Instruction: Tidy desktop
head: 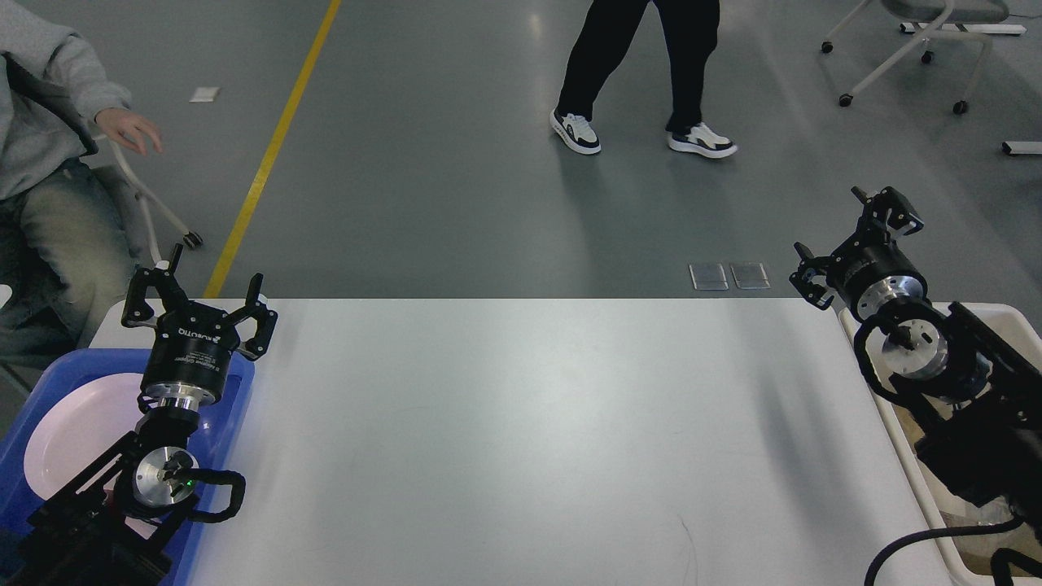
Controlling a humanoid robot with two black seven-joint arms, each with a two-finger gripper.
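Note:
The desktop [521, 423] is a wide white tabletop with nothing lying on its visible surface. My left gripper [213, 277] stands open at the table's far left corner, above the back edge of a blue tray, with nothing between its fingers. My right gripper [830, 232] is raised at the far right corner, beside the cream bin, and it is open and empty.
A blue tray [232, 382] holding a white plate [73, 431] sits at the left edge. A cream bin [904, 423] stands off the right edge, mostly covered by my right arm. A seated person [49, 163] is at left; another person [643, 73] walks behind.

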